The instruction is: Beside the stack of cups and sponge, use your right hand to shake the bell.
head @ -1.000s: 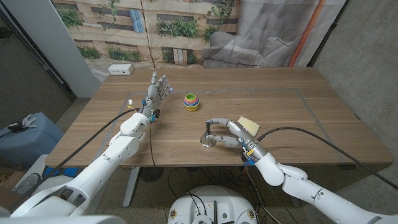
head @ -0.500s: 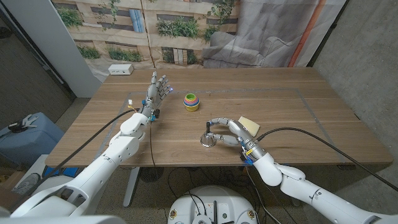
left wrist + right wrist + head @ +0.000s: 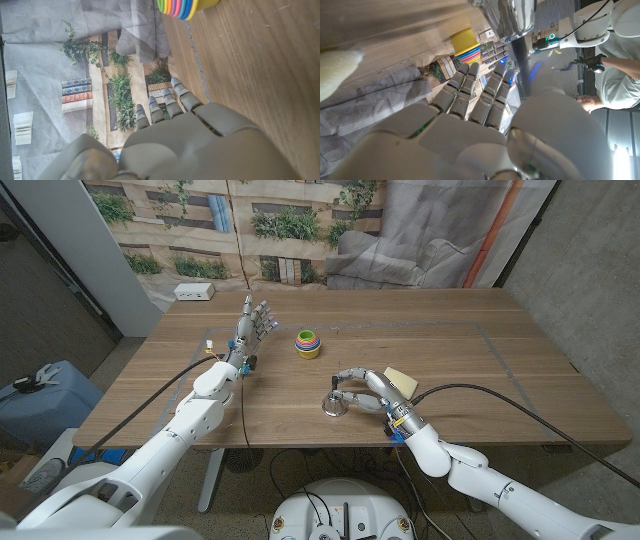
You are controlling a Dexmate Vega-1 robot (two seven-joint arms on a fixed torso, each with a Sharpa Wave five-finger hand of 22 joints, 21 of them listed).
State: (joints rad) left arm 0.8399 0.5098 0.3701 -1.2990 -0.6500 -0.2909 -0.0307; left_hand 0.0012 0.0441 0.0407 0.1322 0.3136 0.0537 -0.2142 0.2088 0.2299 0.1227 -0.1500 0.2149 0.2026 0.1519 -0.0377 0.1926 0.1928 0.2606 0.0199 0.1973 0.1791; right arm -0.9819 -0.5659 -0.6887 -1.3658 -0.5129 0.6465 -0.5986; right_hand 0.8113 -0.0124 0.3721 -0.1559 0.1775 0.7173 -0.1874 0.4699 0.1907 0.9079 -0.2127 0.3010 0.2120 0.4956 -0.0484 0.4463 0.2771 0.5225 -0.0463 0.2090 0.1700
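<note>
Right hand sits over the near middle of the wooden table, fingers curled around the bell, a small shiny metal one standing on the tabletop; thumb one side, fingers arching over its handle from the other, so it looks like a loose grip on the handle, though from the head view I can't tell how tight the contact is. In the right wrist view the palm side of the right hand takes up the lower part and the bell's black handle runs between thumb and fingers, right against them. Sponge, pale yellow, lies just beside the right hand on its outer side, partly tucked behind the wrist; its fuzzy edge shows in the wrist view too. Stack of cups, rainbow coloured with a yellow outer cup, stands further back toward the table's middle, apart from the bell. Left hand is well off to the left side of the table, upright, fingers straight and slightly spread, holding nothing. Left wrist view shows the palm side of that hand, fingertips pointing out over the wood, cups' rim at the frame edge. White box sits at the far left corner. A person in white with a dark glove shows in the right wrist view.
</note>
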